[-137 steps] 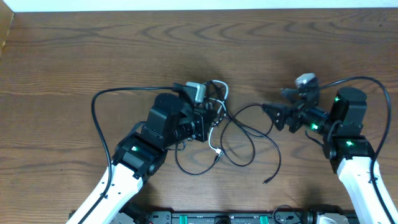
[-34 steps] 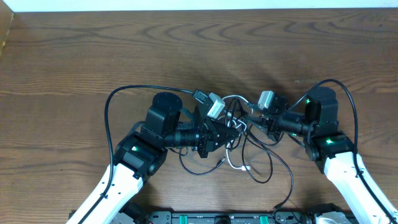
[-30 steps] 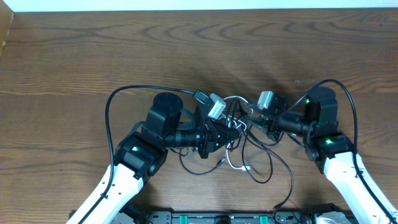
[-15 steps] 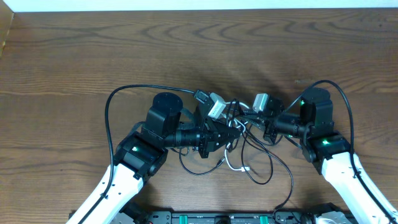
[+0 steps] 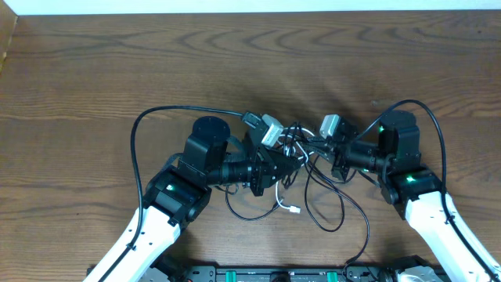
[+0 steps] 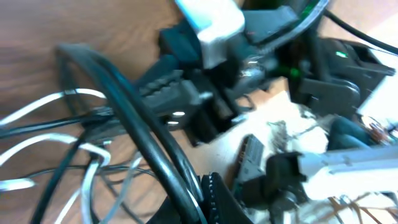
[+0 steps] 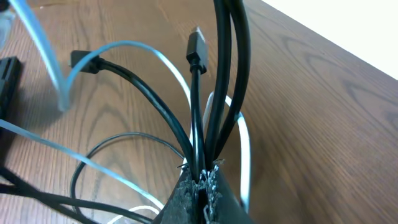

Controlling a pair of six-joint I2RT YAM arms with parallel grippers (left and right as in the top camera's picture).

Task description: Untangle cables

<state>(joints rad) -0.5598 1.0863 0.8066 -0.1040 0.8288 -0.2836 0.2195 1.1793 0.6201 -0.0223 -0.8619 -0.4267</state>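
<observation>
Overhead: a tangle of thin black and white flexible cables [image 5: 300,153] lies at the middle of the brown wooden bench [image 5: 94,70], nearer its front edge, with loops and a white plug end [image 5: 291,208] trailing frontward. The left gripper [image 5: 286,160] and right gripper [image 5: 316,149] meet inside the tangle, close together.

Left wrist: the picture is blurred. A black cord [image 6: 140,134] runs diagonally to the lower edge, where one toothed finger [image 6: 214,196] shows. I cannot tell whether the left gripper is clamped.

Right wrist: the fingertips [image 7: 186,190] are pinched together on several black cords rising upward, one ending in a black plug [image 7: 195,47].
</observation>
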